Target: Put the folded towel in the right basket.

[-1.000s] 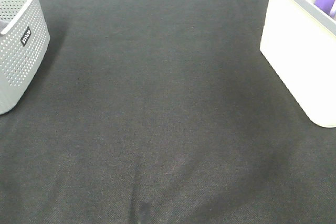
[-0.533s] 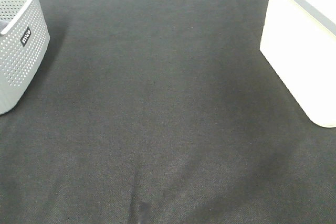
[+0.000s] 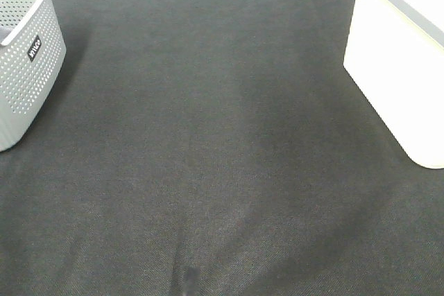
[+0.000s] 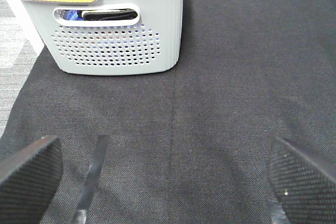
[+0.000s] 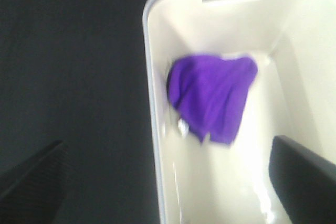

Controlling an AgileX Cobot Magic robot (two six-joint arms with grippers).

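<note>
Purple folded towel (image 5: 212,95) is lying loose on the floor of the right basket (image 5: 153,77), somewhat rumpled, toward the end with the handle slot. Right tool (image 5: 168,182) is hovering above the bin, jaws spread wide, gripping nothing. Left tool (image 4: 168,179) is hanging over the dark table (image 4: 236,77), likewise released, facing the grey perforated basket (image 4: 121,51). Judging by this, the placing step is finishing. The next move is calling for the right arm to lift straight up, clearing the rim, before parking.
</note>
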